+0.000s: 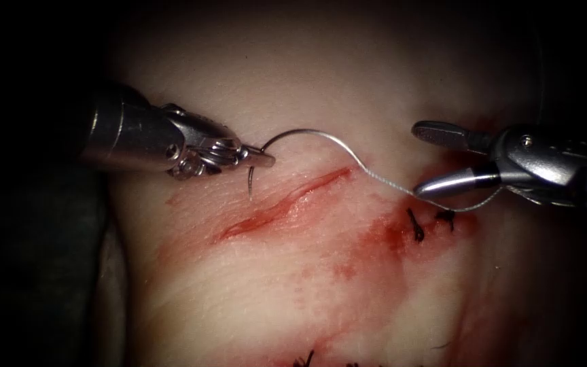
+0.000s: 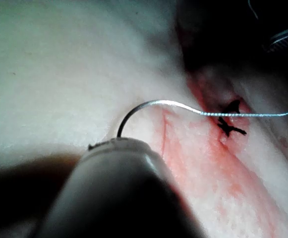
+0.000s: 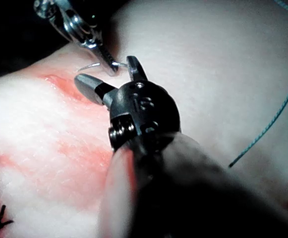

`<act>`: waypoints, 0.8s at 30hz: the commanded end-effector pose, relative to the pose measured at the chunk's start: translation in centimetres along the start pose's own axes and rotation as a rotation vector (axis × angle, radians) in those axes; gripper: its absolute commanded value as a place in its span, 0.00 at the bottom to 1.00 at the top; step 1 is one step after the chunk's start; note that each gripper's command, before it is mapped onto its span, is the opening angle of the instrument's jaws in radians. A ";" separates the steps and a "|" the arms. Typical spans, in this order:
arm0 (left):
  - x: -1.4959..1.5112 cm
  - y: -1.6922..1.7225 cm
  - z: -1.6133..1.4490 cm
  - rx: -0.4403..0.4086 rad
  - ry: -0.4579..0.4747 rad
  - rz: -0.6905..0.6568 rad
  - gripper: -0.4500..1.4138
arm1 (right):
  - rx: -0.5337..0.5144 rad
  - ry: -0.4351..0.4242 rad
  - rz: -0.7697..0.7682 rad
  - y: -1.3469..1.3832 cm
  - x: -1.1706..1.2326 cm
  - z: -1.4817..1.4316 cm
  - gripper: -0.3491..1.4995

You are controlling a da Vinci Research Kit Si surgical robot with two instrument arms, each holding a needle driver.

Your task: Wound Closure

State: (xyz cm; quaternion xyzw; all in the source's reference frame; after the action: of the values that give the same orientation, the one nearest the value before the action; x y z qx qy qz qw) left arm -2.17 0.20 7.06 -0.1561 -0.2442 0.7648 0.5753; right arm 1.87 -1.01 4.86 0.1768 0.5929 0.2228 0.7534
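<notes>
Jaws of the left tool (image 1: 261, 158) clench the curved needle (image 1: 287, 136) nearer its point, above the tissue (image 1: 239, 299), left of the cut (image 1: 280, 204), point hanging free. Thread (image 1: 375, 175) trails rightward past the right tool (image 1: 426, 160), whose jaws stand parted, holding nothing, near dark stitches (image 1: 416, 228).

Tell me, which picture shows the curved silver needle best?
The endoscope view: the curved silver needle arcs above the tissue, gripped by the left tool. The left wrist view shows part of its curve; the right wrist view, a sliver.
</notes>
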 end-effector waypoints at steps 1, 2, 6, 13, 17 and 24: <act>0.03 0.06 0.01 -0.051 0.035 -0.038 0.07 | 0.002 0.002 -0.001 0.01 0.00 0.09 0.96; 0.05 0.07 -0.02 -0.062 0.039 -0.038 0.03 | 0.002 0.002 -0.001 0.01 0.00 0.09 0.96; 0.06 0.10 -0.06 -0.065 0.036 -0.048 0.00 | 0.002 0.002 -0.001 0.00 0.00 0.08 0.96; 0.10 0.15 -0.26 -0.244 0.130 -0.481 0.00 | 0.003 0.001 0.019 -0.09 0.04 0.13 0.96; 0.05 0.17 -0.23 -0.274 0.137 -0.655 0.00 | 0.022 0.002 0.021 -0.24 0.12 0.24 0.95; 0.01 0.18 -0.23 -0.590 0.124 -0.826 0.00 | 0.105 -0.004 0.070 -0.55 0.25 0.46 0.89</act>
State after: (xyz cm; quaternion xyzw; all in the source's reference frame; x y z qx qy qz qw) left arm -2.15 0.21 6.71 -0.2526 -0.4749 0.3382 0.7722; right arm 2.33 -1.32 4.48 0.2370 0.5940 0.2219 0.7360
